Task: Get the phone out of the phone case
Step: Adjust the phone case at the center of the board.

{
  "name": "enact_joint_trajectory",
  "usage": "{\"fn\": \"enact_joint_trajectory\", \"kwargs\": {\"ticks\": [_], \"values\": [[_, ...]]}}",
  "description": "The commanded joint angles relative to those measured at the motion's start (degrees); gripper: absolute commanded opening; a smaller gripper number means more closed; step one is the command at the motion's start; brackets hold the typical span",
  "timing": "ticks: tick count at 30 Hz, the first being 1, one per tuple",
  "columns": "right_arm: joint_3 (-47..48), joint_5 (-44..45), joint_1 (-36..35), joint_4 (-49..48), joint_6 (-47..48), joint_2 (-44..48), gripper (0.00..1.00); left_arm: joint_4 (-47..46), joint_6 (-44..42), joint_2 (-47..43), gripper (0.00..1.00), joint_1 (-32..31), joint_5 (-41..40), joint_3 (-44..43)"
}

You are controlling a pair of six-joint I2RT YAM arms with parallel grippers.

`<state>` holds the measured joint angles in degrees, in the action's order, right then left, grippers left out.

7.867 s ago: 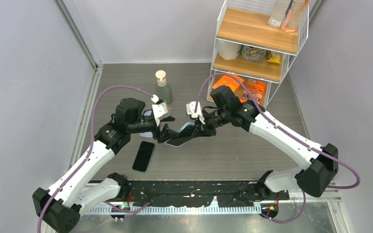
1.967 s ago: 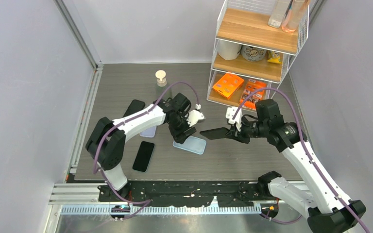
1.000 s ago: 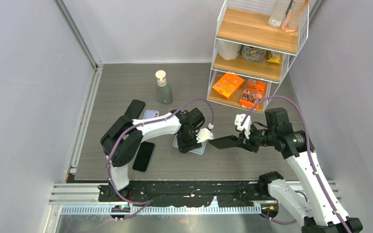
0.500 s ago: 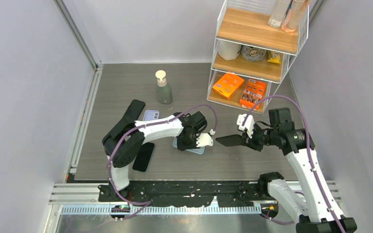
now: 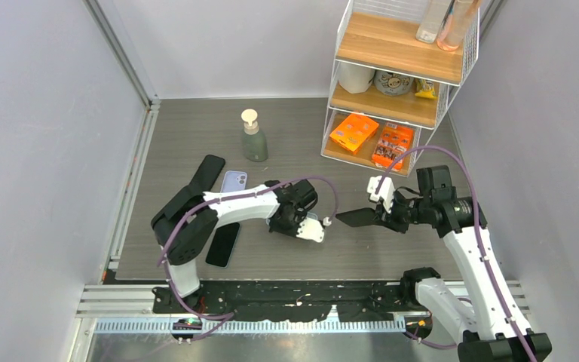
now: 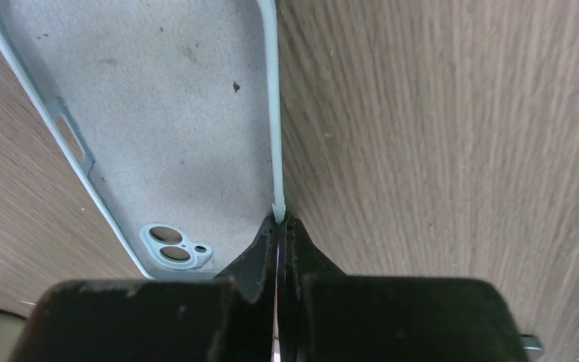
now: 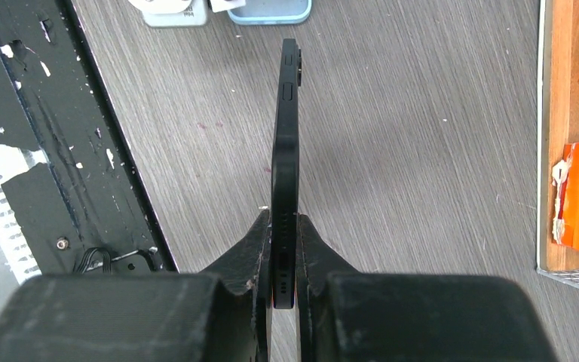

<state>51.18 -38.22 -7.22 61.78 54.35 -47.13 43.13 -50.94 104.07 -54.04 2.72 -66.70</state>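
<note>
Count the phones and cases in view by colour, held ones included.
Black: 3, the held phone, table phone, far-left slab
Lavender: 1, lavender phone
Light blue: 1, light blue case
Total: 5

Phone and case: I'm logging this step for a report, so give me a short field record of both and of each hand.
case: light blue, empty, inside facing up, on the table
phone: black, out of the case, held above the table
left hand: shut on the case's side rim
right hand: shut on the phone's end
step: phone and case separated
</note>
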Motion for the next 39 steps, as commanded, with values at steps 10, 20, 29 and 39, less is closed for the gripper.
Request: {"fn": "enact_joint_trajectory", "kwargs": {"ticks": [10,20,29,39], "values": [[1.7,-3.3,1.2,-2.3,2.2,-1.2,0.05,1.1,-30.0,-4.3,0.0,9.6,-16.4,6.1],[1.2,-4.7,1.7,-3.5,2.3,-2.8,0.05,1.2,-47.7,-6.7,0.0,11.9,-16.6,5.2],[1.0,-5.7,2.2,-3.9,2.2,-3.4,0.05,-0.2,-60.0,-7.4,0.0,13.0,-15.7,4.9],[0.1,-6.1,2.6,-3.9,1.7,-2.3,0.05,-6.4,-75.9,-4.9,0.01,18.2,-12.5,4.0]]}}
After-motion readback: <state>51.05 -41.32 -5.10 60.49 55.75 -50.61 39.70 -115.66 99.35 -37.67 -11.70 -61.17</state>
